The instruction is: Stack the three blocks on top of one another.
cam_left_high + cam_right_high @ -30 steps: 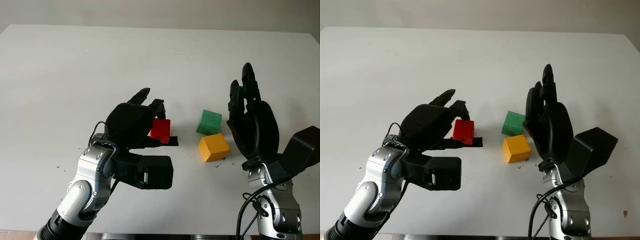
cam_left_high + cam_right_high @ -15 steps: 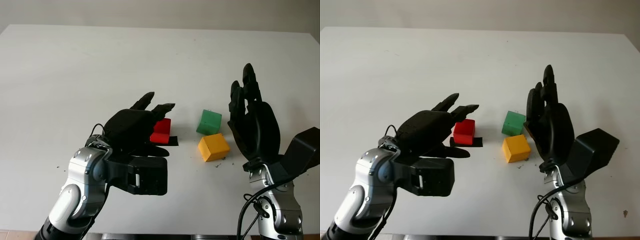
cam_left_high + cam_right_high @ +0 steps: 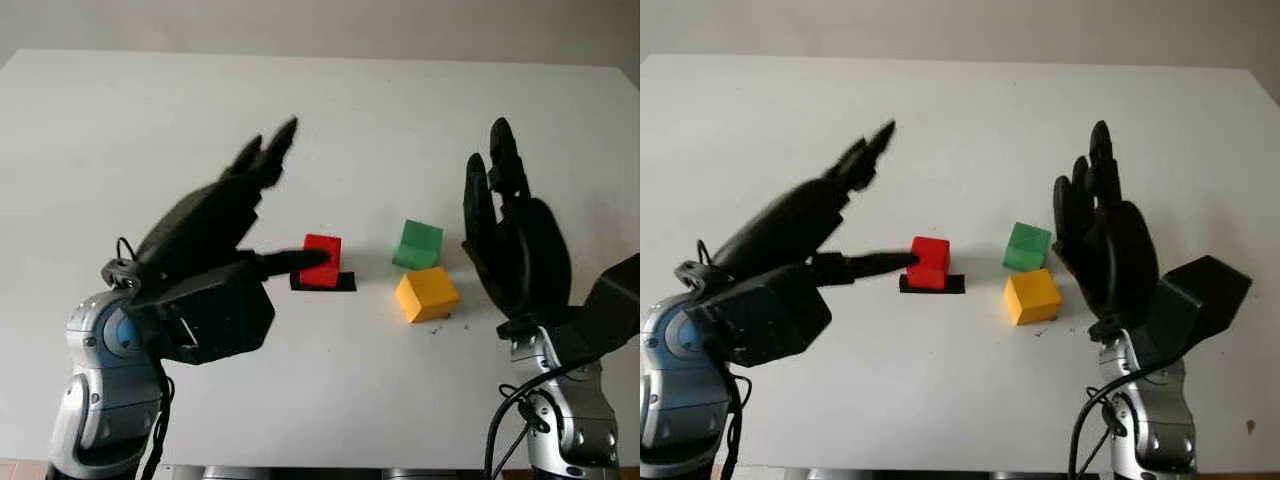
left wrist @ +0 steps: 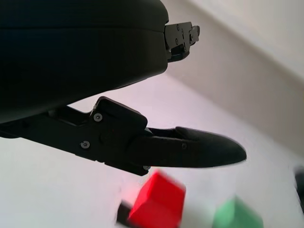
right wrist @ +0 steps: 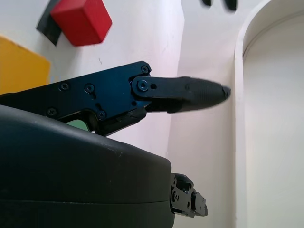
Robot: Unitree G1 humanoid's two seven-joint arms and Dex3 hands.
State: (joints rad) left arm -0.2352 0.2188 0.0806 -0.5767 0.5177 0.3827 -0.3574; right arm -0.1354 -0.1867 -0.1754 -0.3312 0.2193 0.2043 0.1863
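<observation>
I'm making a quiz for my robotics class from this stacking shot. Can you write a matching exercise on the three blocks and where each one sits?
Column 1:
1. red block
2. green block
3. yellow block

Column 2:
a. nearest the robot
b. on a black patch
c. just behind the yellow one

Pairs: 1-b, 2-c, 3-a

Head stereo pair faces down at table (image 3: 120,130); wrist cameras close, sharing red block (image 4: 159,199).

White table (image 3: 150,130), small black flat patch (image 3: 345,283) near its middle
</observation>
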